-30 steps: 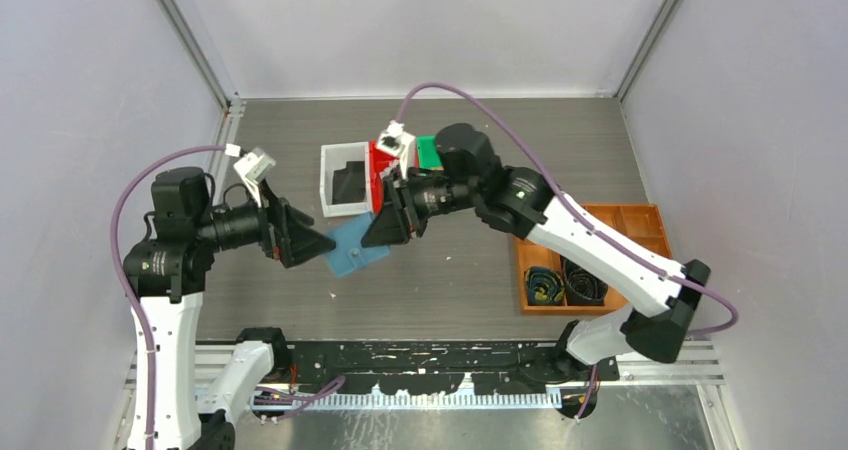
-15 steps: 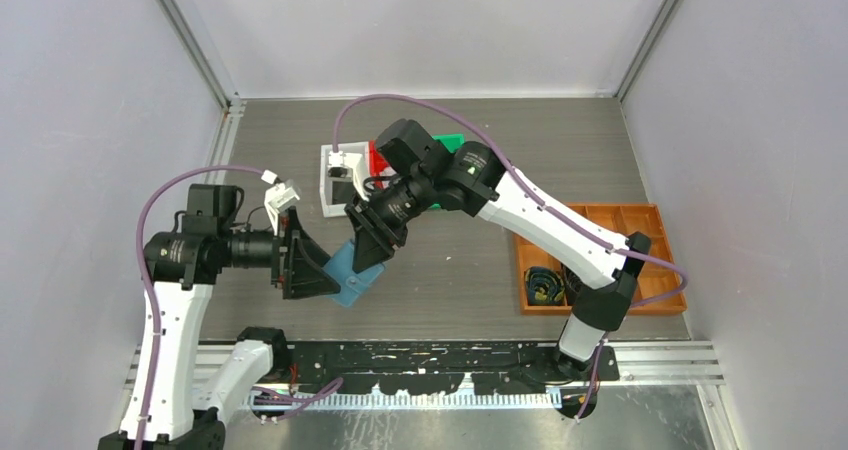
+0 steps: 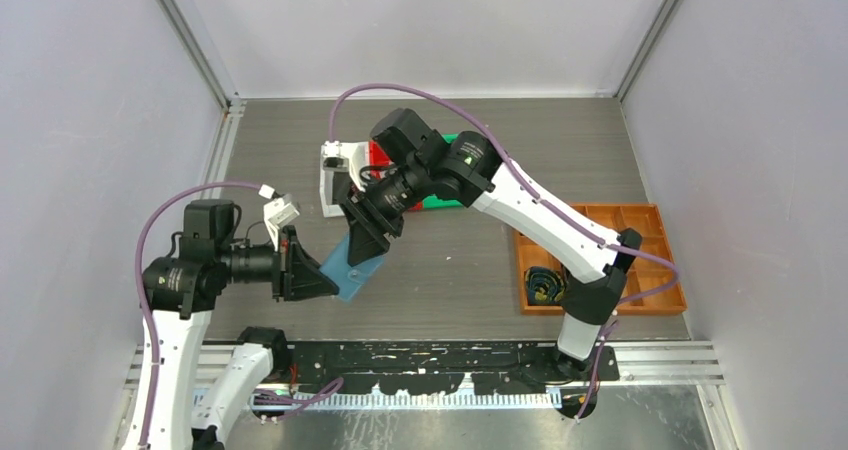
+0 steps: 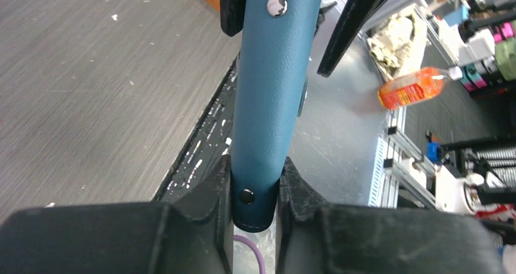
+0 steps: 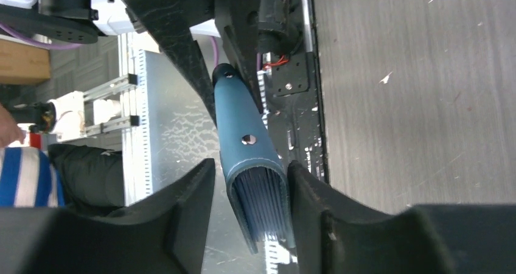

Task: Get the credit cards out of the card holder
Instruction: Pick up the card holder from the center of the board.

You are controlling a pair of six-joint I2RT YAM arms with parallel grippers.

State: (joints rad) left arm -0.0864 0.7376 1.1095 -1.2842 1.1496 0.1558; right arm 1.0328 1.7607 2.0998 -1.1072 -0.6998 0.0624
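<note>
2 grippers, 1 wallet: the card holder (image 3: pixel 352 268) hangs in the air between both arms, above the table (image 3: pixel 470 270), left of centre and just on the near side of the white bin (image 3: pixel 328 185).
Left gripper (image 4: pixel 255 167): pinched tight on the near-left end, both fingers pressed flat against the blue leather right by a snap stud. Looks like the anchor grip, so the holder can't swing or drop.
Right gripper (image 5: pixel 251 167): straddles the far-right end with its jaws parted and a sliver of gap on 1 side. Not really clamping, more of a loose cradle.
Holder pose: folded shut and edge-on, running from near-left to far-right. Probably kept off the table so a finger can get at the opening.
Credit cards: 0 outside the holder. Layered edges (image 5: pixel 263 204) show in the open end by the right fingers. Cards or pockets, can't tell.
Next move, just a guess: the right arm is the free one, so it'd be the one to pry the flap or fish a card out.
</note>
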